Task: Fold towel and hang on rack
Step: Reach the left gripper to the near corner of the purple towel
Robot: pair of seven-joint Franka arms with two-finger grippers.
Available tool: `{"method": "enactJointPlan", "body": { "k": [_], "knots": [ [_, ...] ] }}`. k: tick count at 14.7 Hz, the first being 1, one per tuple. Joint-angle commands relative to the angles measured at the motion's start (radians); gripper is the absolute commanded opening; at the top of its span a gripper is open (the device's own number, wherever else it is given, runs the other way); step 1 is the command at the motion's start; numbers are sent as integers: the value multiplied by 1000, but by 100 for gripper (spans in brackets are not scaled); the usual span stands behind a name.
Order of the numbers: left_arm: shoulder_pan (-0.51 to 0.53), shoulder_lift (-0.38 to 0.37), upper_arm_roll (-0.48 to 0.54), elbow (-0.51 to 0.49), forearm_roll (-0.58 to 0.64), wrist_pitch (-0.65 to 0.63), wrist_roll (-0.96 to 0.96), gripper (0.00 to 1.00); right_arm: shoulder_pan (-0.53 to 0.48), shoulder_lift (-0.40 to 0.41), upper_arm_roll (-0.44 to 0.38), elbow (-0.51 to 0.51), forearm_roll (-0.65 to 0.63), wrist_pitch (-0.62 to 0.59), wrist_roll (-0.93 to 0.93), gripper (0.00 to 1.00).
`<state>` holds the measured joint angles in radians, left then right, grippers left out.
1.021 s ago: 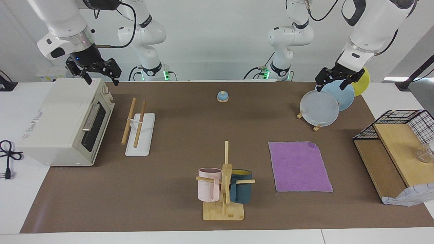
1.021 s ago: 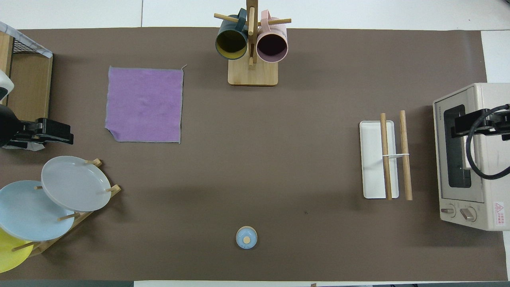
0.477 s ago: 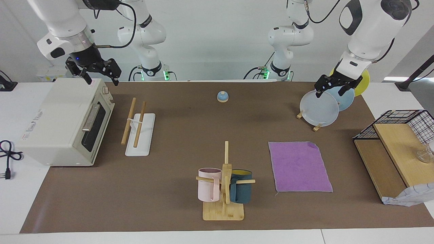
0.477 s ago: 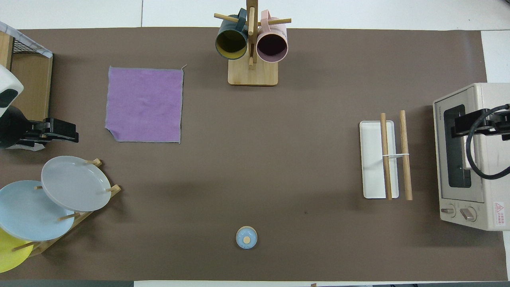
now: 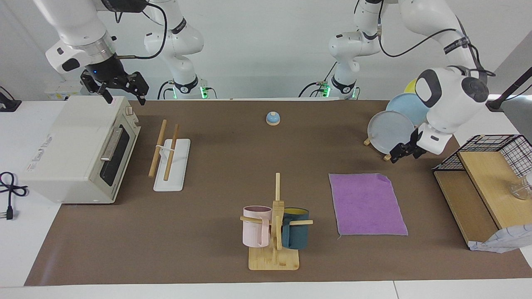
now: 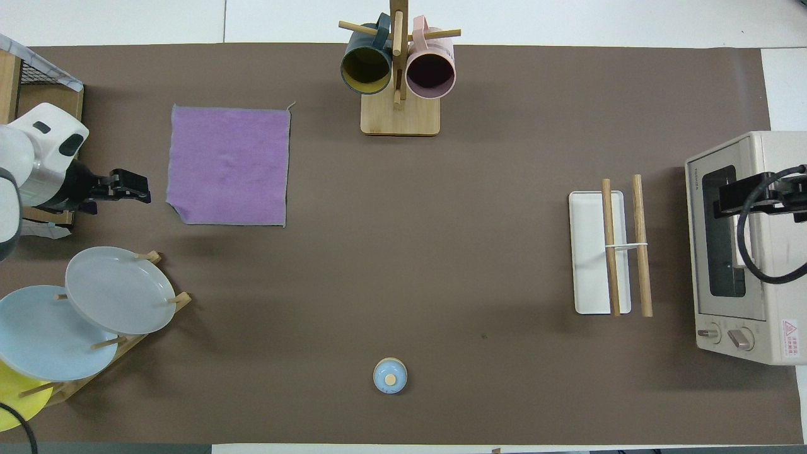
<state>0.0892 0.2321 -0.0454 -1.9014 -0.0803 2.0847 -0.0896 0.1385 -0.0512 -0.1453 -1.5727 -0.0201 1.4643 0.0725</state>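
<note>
The towel [image 5: 368, 204] lies flat on the brown mat, purple face up, with one corner turned over on its side nearer the robots; it also shows in the overhead view [image 6: 228, 165]. The rack [image 5: 171, 164] has a white base and two wooden rods and stands beside the toaster oven [image 6: 597, 252]. My left gripper [image 5: 402, 153] [image 6: 131, 187] is open and empty, low over the mat between the plate stand and the towel, clear of the towel. My right gripper [image 5: 120, 89] is open and empty, and waits over the toaster oven [image 6: 744, 195].
A toaster oven [image 5: 79, 149] stands at the right arm's end. A mug tree [image 5: 275, 224] with two mugs stands beside the towel. A plate stand [image 5: 392, 131], a wooden shelf with a wire basket [image 5: 486, 182], a patterned cloth [image 5: 498, 243] and a small blue bell [image 5: 273, 118] are also here.
My left gripper has come down from above the plates and moved toward the towel's turned-over corner. The right arm has not moved.
</note>
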Motion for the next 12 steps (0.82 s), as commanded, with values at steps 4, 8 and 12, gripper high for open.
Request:
{"method": "enactJointPlan", "body": {
  "k": [4, 8, 12],
  "knots": [
    [34, 112, -1, 35, -174, 91, -15, 88, -5, -18, 6, -24, 2, 14, 20, 100],
    [47, 116, -1, 24, -184, 91, -19, 72, -5, -18, 6, -24, 2, 14, 18, 100],
    [44, 119, -2, 13, -185, 98, -58, 63, -5, -18, 6, -26, 2, 16, 15, 100]
  ]
}}
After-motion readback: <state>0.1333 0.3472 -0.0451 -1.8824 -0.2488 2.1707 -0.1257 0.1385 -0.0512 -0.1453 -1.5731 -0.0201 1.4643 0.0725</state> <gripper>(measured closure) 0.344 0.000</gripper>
